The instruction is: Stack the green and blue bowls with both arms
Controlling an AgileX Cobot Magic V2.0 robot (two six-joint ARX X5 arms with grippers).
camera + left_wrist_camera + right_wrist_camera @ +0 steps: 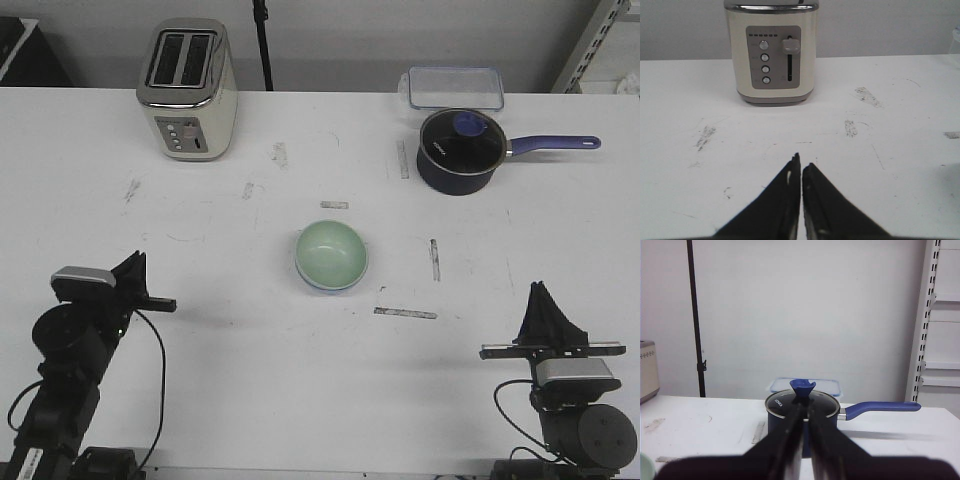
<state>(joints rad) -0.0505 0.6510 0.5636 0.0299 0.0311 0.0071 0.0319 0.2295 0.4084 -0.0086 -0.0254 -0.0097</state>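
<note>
left hand (801,167) closed, empty; right hand (805,412) closed, empty. green bowl (331,254) nested in blue bowl (312,281), mid-table.

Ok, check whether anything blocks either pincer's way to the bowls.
Nothing visible does. The green bowl, sitting in a blue bowl whose rim just shows, has only bare table between it and the left pincer and right pincer. Toaster and saucepan stand farther back.
</note>
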